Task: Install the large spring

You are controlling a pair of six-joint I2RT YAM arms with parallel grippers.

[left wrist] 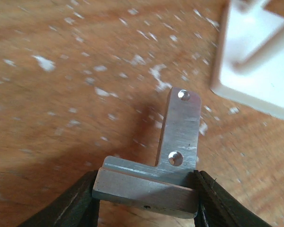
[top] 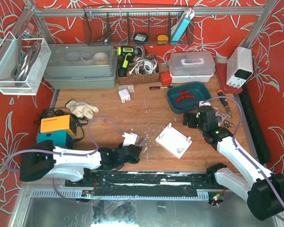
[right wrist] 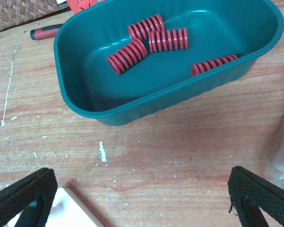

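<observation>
Here we are at the green tub (right wrist: 146,106), and all the red springs (right wrist: 168,40) are lying loose on its floor: four that we can count, two fat ones side by side near the middle, one up by the far wall, and one tucked against the near wall that looks slimmer, though we cannot say for sure which counts as the large one. The right gripper (right wrist: 139,175) hangs over bare wood just on the near side of the tub, fingers spread wide with nothing between them, so no spring has been picked. The white plate (top: 173,140), which we take to be where the spring goes, sits on the table near the tub, toward its near-left, and we see no spring on it. Well apart from the tub, on the far side of that plate, the left gripper (left wrist: 146,194) is low over the table and pinching an aluminium bracket (left wrist: 180,127) by its short leg, the long leg with two screw holes pointing away from the fingers. So by our reading the job has barely begun: reach into the tub, pick the large spring, carry it to the plate and seat it, all of that remains.
</observation>
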